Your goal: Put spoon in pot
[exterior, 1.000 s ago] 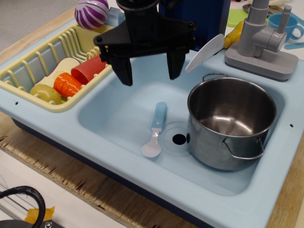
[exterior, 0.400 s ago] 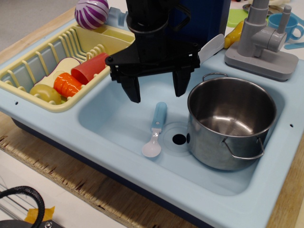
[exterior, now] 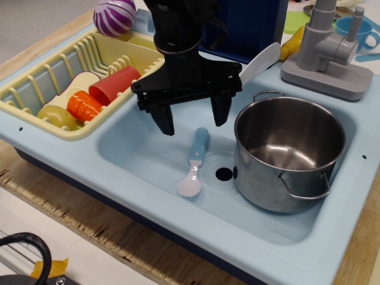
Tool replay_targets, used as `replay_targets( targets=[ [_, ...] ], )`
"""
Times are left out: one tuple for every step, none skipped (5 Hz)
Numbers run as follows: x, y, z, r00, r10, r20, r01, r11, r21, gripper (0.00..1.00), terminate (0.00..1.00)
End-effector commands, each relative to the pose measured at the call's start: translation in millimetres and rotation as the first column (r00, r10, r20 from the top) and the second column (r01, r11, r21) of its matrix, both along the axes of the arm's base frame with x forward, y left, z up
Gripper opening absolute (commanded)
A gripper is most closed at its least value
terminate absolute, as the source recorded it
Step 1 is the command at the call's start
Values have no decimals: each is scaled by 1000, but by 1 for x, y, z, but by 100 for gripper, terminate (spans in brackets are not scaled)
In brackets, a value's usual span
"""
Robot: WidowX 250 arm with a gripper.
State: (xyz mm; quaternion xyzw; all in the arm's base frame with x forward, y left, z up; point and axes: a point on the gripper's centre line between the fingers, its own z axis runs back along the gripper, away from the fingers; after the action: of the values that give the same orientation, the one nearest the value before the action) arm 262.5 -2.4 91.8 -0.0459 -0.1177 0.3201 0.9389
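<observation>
The spoon, with a light blue handle and white bowl, lies on the floor of the light blue sink, bowl toward the front, just left of the drain. The shiny steel pot stands upright and empty in the sink's right part. My black gripper hangs open over the sink, its two fingers spread to either side of the spoon's handle end and a little above it. It holds nothing.
A yellow dish rack at the left holds a red cup, an orange toy and a yellow piece. A purple striped ball sits behind it. A white spatula and a grey faucet stand behind the pot.
My gripper has come down to just over the spoon's handle. It stays open. Spoon and pot have not moved.
</observation>
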Motion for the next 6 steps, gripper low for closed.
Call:
replay_targets(
  targets=[
    [3,2,-4,1000,1,2,-1,1000,-21,100,0],
    [4,1,-10,1000,5,-27,-6,999,-34,100,0],
    [3,0,-17,998,32,-60,-34,999,-24,100,0],
    [3,-1,-23,993,68,-99,-66,998,23,100,0],
    [2,0,-30,989,93,-118,-89,995,46,100,0],
    [3,-1,-35,986,100,-137,-96,995,38,0,0]
  ],
)
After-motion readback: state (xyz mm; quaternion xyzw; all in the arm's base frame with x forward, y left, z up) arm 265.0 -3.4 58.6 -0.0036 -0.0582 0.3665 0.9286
